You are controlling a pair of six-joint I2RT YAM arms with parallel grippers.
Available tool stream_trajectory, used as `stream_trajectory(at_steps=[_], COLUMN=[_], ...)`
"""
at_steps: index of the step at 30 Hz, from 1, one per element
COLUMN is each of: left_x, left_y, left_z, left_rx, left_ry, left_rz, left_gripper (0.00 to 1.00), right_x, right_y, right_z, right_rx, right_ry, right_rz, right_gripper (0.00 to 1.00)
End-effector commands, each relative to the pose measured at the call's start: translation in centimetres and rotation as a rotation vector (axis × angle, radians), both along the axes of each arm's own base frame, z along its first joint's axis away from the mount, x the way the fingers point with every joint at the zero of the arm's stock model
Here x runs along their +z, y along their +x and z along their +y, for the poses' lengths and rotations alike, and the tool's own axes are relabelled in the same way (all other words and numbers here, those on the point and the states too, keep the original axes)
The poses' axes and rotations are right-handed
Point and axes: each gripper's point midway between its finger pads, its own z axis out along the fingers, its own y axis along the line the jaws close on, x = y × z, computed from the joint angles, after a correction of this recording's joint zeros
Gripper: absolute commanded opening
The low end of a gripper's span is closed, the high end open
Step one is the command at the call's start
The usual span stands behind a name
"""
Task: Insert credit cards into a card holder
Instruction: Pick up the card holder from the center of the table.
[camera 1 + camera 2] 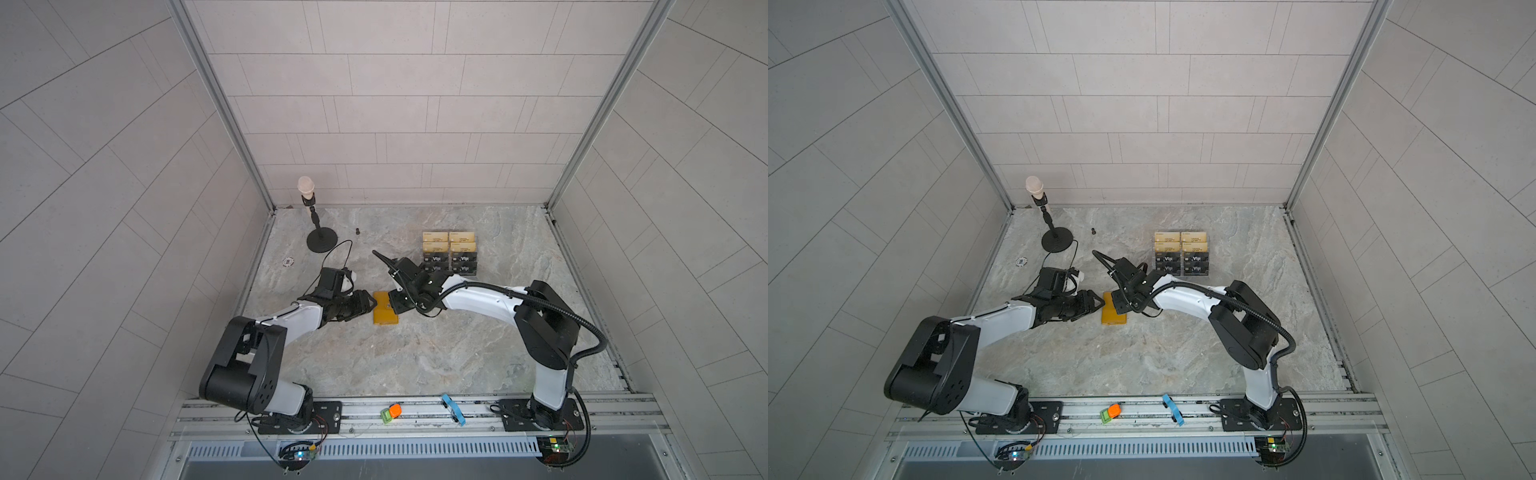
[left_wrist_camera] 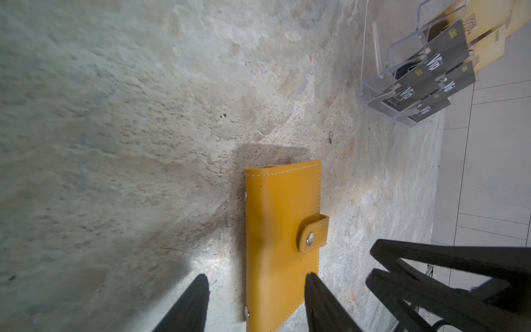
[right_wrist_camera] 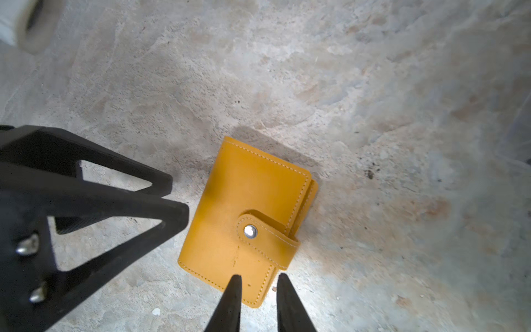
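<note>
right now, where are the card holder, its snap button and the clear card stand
card holder [image 3: 253,195]: right wrist view, middle of the closed front cover
snap button [image 3: 250,231]: right wrist view, centre of the metal stud
clear card stand [image 2: 371,74]: left wrist view, bare acrylic side wall

The card holder [image 1: 385,308] lies flat and closed on the bench [image 1: 415,357], near its middle. It is a mustard-yellow booklet wallet with pale stitching, and its tab [image 3: 267,238] is snapped shut over the opening edge by a silver stud. The credit cards [image 1: 436,259], black with white "Vip" lettering, lean in the front tiers of a clear stand [image 2: 370,57] farther back, well apart from the wallet.
</note>
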Motion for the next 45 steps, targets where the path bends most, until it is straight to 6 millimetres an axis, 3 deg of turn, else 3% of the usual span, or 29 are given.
stream_trajectory(at_steps=[1, 14, 23, 33, 42, 45], left_x=[0.7, -0.4, -1.4, -1.9, 0.1, 0.3], left_y=[0.9, 0.7, 0.4, 0.7, 2.1, 2.2], left_z=[-0.4, -0.7, -1.0, -2.3, -3.1, -3.4], left_rx=[0.008, -0.003, -0.016, -0.017, -0.012, -0.027], left_ry=[-0.03, -0.04, -0.052, -0.13, -0.202, -0.203], left_rz=[-0.039, 0.003, 0.039, 0.053, -0.012, -0.01], left_gripper=[0.56, 0.54, 0.57, 0.51, 0.41, 0.32], right_x=[-0.3, -3.4, -6.9, -7.9, -8.0, -7.7], right_y=[0.0, 0.6, -0.1, -0.4, -0.6, -0.6], right_z=[0.9, 0.6, -1.6, -2.3, -2.5, -2.4], right_rx=[-0.003, -0.03, -0.099, -0.106, -0.087, -0.077], right_ry=[0.019, -0.042, -0.061, -0.03, -0.039, -0.031], right_rz=[0.012, 0.027, 0.097, 0.143, 0.145, 0.138], right_gripper=[0.24, 0.22, 0.2, 0.18, 0.17, 0.17])
